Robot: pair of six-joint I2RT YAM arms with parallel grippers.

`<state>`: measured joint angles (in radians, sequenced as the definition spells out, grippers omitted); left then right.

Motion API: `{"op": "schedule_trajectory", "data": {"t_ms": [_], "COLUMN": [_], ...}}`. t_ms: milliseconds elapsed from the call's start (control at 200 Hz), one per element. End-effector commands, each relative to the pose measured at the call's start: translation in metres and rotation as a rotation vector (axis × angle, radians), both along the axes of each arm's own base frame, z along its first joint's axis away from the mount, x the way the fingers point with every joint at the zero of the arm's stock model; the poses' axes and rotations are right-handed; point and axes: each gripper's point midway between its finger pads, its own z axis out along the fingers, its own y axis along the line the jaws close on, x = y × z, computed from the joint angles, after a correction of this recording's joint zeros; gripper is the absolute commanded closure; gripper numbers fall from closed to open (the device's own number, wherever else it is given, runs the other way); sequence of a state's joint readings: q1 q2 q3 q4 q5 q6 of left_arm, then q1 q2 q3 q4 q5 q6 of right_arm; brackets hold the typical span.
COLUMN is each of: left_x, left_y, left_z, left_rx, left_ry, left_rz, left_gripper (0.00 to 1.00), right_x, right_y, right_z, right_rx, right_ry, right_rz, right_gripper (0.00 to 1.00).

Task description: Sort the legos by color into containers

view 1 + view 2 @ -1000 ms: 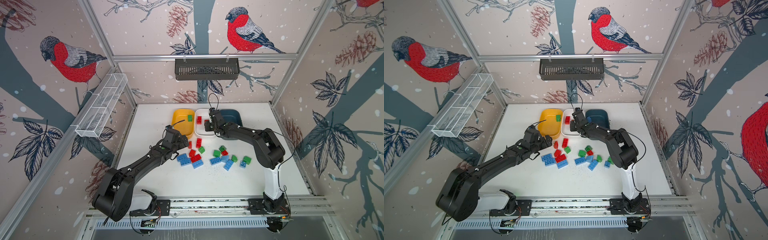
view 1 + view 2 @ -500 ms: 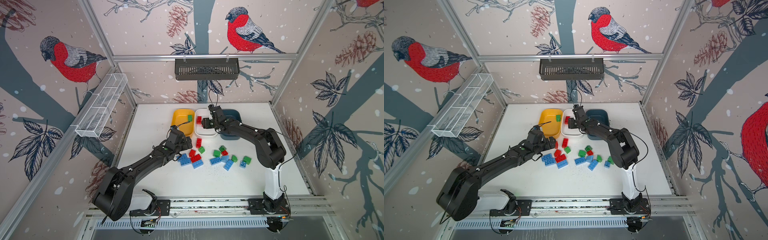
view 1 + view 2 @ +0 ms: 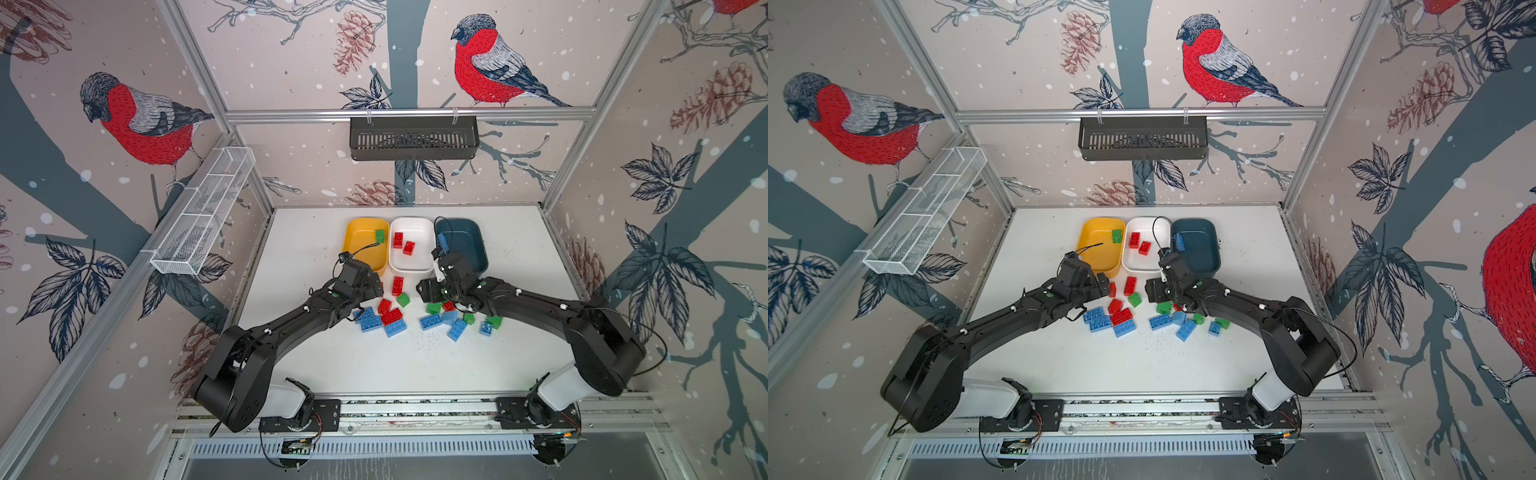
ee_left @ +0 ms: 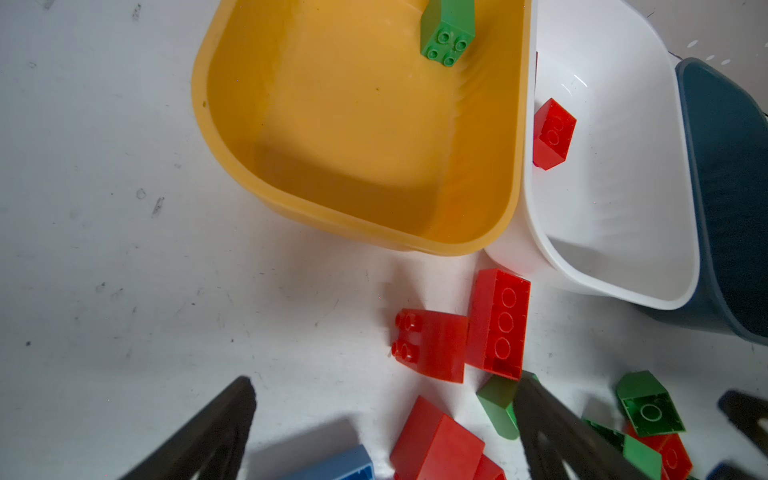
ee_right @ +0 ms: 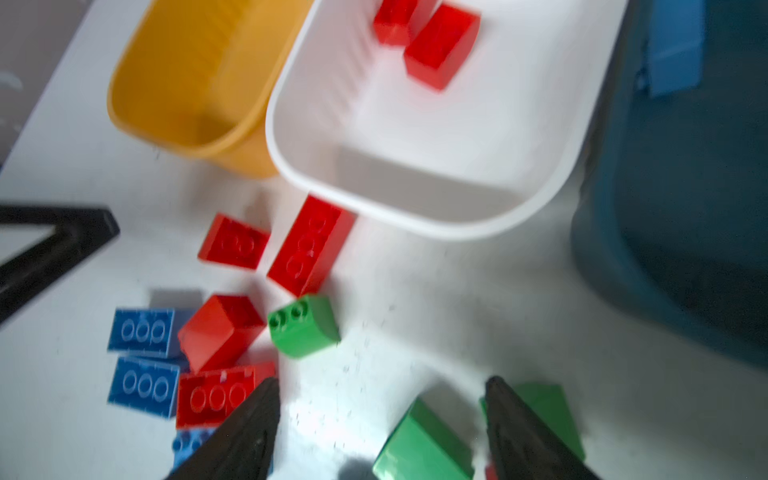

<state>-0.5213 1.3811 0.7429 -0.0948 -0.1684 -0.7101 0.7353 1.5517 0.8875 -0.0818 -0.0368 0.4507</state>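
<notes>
My left gripper (image 4: 384,384) hangs with its jaws wide apart and nothing between them, over the table (image 3: 316,257) just in front of the yellow tub (image 3: 359,237). My right gripper (image 5: 382,382) is spread too and holds nothing, near the front of the white tub (image 3: 411,264) and the dark blue tub (image 3: 465,249). One green brick (image 3: 380,236) lies in the yellow tub, two red bricks (image 3: 398,240) in the white tub, and a blue brick (image 3: 443,242) against the dark blue tub's wall. The other bricks (image 3: 390,318) lie loose on the table between my arms.
</notes>
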Motion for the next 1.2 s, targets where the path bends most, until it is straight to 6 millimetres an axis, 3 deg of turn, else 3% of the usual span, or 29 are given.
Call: {"op": "schedule_trajectory", "data": {"t_ms": [0, 115, 245, 425, 900, 1196], "left_x": [0.006, 0.010, 0.012, 0.013, 0.010, 0.006], "left_y": [0.001, -0.001, -0.004, -0.006, -0.001, 0.003], "left_z": [0.005, 0.004, 0.003, -0.002, 0.000, 0.007], "left_rx": [0.008, 0.008, -0.003, -0.004, 0.010, 0.027], "left_ry": [-0.015, -0.017, -0.017, -0.004, -0.009, -0.026], "left_rz": [0.025, 0.025, 0.020, 0.013, 0.027, 0.030], "left_gripper": [0.03, 0.03, 0.03, 0.03, 0.03, 0.03], "right_x": [-0.029, -0.050, -0.057, -0.065, -0.064, -0.060], "right_y": [-0.011, -0.015, -0.024, -0.021, -0.008, -0.007], "right_z": [-0.016, -0.025, -0.034, -0.049, -0.067, -0.060], "right_rx": [-0.101, -0.180, -0.240, -0.306, -0.351, -0.329], "right_ry": [0.051, 0.068, 0.077, 0.098, 0.097, 0.065], "right_rz": [-0.001, 0.021, -0.006, 0.029, 0.023, 0.015], "right_gripper": [0.21, 0.20, 0.19, 0.17, 0.24, 0.40]}}
